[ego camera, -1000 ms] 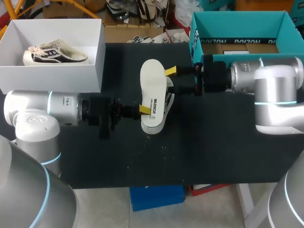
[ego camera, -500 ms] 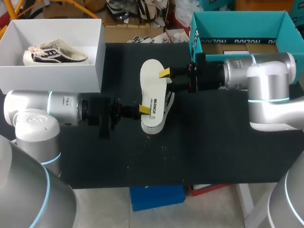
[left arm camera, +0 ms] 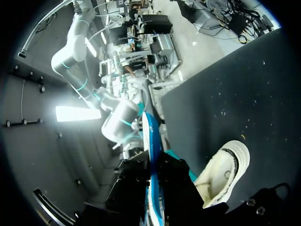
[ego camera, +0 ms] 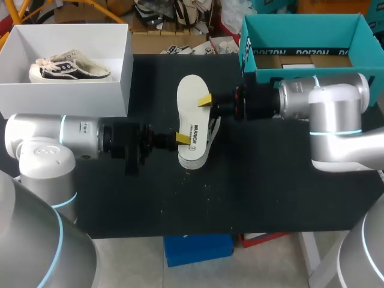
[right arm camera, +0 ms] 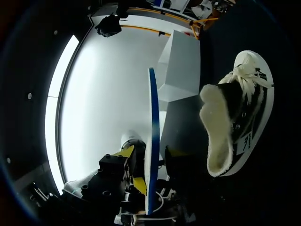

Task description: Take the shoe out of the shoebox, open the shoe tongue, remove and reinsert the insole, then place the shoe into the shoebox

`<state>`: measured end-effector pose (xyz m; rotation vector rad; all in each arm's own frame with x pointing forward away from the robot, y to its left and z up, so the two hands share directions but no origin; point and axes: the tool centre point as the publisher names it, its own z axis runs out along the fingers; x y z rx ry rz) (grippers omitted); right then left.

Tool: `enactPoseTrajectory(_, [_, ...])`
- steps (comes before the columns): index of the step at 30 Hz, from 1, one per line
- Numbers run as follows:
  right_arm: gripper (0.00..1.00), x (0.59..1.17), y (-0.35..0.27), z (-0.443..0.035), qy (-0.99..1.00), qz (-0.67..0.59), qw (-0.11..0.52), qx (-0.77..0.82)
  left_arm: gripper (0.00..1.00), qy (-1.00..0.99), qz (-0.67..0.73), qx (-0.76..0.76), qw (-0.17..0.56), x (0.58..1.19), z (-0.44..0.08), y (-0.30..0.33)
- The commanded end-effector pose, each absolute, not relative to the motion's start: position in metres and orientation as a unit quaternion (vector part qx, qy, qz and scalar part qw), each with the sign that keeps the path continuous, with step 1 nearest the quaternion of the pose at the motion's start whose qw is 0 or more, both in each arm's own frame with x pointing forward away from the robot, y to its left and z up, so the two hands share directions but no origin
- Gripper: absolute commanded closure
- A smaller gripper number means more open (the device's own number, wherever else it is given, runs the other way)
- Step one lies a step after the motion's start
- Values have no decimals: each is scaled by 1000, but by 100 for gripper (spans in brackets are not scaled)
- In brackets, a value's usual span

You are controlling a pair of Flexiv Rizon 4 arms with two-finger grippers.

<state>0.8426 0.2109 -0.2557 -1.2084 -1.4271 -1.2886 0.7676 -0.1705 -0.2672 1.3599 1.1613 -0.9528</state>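
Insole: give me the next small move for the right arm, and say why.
Probably close the right gripper on the insole. Its fingers straddle the insole's edge but seem apart from it, while the left gripper pinches the other end alone, holding it over the shoe. A second grip would steady it for reinsertion.

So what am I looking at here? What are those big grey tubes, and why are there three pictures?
Those are one robot's left arm and right arm, at a black table. One picture looks down from above; the two round ones come from cameras on each wrist. The left gripper pinches a white insole, held over a shoe on the table. The right gripper is at the insole's opposite edge. A white shoebox holds a second shoe; a teal box stands behind.
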Motion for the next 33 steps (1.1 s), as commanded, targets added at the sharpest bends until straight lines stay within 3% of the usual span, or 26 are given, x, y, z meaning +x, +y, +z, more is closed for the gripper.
enactPoseTrajectory(1, [100,843,215,-259,-572,-511,425,-481,100,487,-397,570,530,767,-268,-172])
enactPoseTrajectory(7, [100,843,215,-259,-572,-511,425,-481,97,497,-386,574,524,767,-265,-171])
enactPoseTrajectory(8, [100,843,215,-259,-572,-511,425,-481,0,504,-376,581,517,769,-264,-170])
enactPoseTrajectory(21, [100,843,215,-259,-572,-511,425,-481,0,509,-159,803,267,761,-209,-104])
enactPoseTrajectory(27, [100,843,215,-259,-572,-511,425,-481,0,487,-39,860,149,744,-191,-100])
enactPoseTrajectory(33, [100,843,215,-259,-572,-511,425,-481,0,487,-39,860,149,744,-191,-100])
